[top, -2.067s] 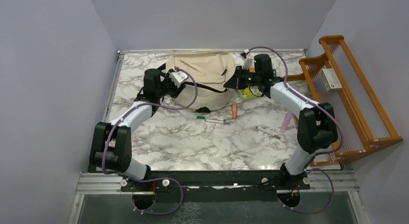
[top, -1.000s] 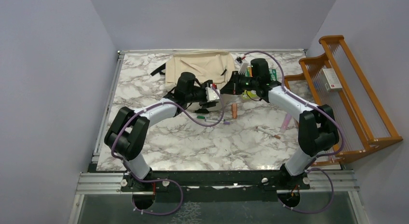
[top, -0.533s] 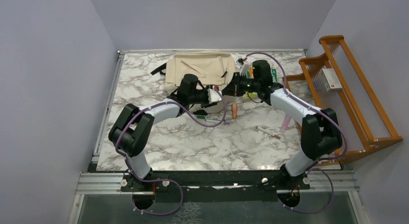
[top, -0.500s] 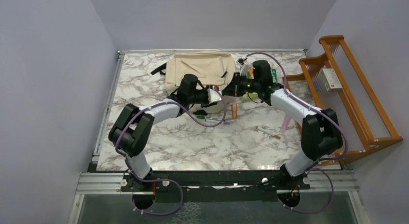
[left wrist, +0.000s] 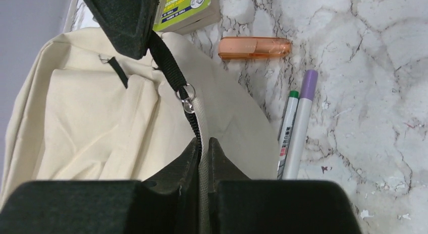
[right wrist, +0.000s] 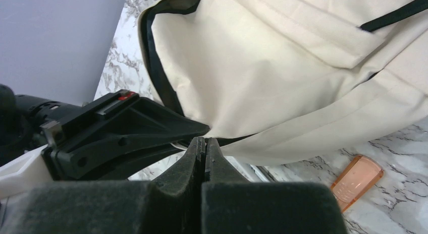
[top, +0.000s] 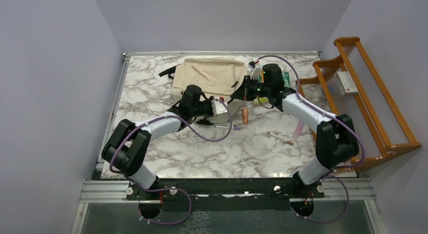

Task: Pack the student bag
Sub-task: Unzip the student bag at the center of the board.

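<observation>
The student bag [top: 209, 77], beige with black trim, lies flat at the back of the marble table. In the left wrist view my left gripper [left wrist: 203, 143] is shut on the bag's [left wrist: 101, 123] zipper edge, just below the metal slider [left wrist: 187, 99]. A black pull strap [left wrist: 169, 67] runs from the slider up into my right gripper's finger [left wrist: 126, 17]. In the right wrist view my right gripper [right wrist: 204, 141] is shut on that strap under the bag's [right wrist: 262, 62] hem. From above, the left gripper [top: 225, 104] and right gripper [top: 236, 95] meet at the bag's near right corner.
An orange case [top: 245, 115], a green pen and a purple marker [top: 222, 125] lie just in front of the bag. A yellow-green book [top: 262, 98] sits under the right arm. Another pen [top: 280, 138] and a pink item [top: 300, 127] lie farther right. A wooden rack [top: 368, 98] stands at the right edge.
My left gripper has closed on the bag's zipper edge and its arm has drawn back toward the near side. The bag lies about as wide and flat as before. The right gripper stayed shut.
</observation>
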Motion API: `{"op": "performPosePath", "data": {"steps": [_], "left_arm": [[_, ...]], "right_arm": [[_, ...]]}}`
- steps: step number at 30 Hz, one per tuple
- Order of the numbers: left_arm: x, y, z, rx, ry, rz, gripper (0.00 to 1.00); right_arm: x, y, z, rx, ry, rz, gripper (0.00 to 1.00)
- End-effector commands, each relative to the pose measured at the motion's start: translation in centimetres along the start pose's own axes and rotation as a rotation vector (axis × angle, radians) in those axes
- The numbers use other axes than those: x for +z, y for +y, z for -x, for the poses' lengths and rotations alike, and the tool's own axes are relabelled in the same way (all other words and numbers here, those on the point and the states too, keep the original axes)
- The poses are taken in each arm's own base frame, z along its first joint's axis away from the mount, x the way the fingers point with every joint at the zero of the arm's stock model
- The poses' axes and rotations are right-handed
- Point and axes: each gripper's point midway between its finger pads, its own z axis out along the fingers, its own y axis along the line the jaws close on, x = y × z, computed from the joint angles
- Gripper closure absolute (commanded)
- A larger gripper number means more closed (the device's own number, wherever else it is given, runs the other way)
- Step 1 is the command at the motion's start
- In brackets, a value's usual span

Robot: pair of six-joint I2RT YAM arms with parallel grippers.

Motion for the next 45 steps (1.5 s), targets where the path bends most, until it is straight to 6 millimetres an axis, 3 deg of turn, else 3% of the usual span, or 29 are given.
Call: {"op": "performPosePath", "data": {"steps": [1,4,25,35,45], "left_arm": [[-2.0,-0.7,-1.2,-0.003,0.103,0.014,0.95],[-2.8,-0.9,-1.4,0.009,0.136,0.010,1.00],[-6.6,-3.3,-3.2,0.007,0.242,-0.010,1.00],[-8.5,-4.1,-3.0,-0.008,0.233,0.033,1.00],[-8.8,-4.0,-3.2,-0.006,0.244,0.053,1.00]], "right_arm": [[0.2,-0.8,2.5,-0.020,-0.088,-0.058,0.99],[0.8,-1.8,3.0,-0.019,-0.091,-0.101,0.99],[5.7,-11.8,6.4,-0.005,-0.094,-0.357,0.99],[5.5,-16.0,7.4,0.022,-0.112,-0.452,0.99],[6.2,-19.1,8.9,0.016,-0.109,-0.512,0.99]]}}
